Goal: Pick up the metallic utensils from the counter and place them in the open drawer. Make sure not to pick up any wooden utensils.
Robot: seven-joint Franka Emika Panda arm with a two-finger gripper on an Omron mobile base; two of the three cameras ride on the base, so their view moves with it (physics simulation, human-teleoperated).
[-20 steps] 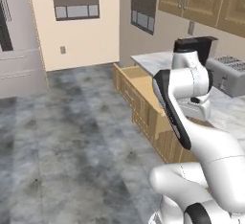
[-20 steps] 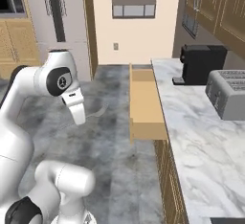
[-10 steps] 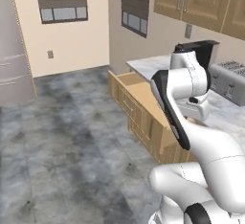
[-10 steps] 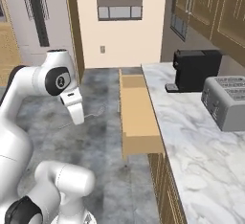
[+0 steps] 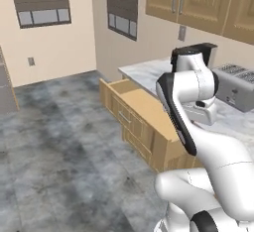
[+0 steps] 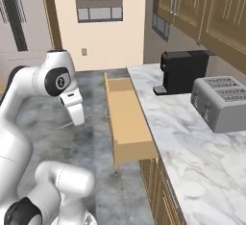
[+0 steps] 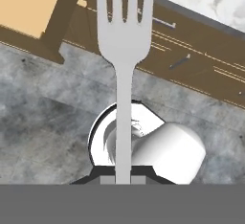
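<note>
Holding fork (image 7: 123,50); open drawer (image 6: 126,118) now nearer.

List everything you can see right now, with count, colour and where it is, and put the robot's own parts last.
fork: one, all silver, held in the gripper, tines pointing away from the hand over the grey floor
open drawer: one, light tan wood, pulled out below the counter edge
counter: one, white-and-grey marbled top
coffee machine: one, black, on the counter's far end
toaster: one, silver-grey, on the counter beside the coffee machine
arm: one, white with dark joints, raised near the drawer
gripper: one, dark, shut on the fork's handle
</note>
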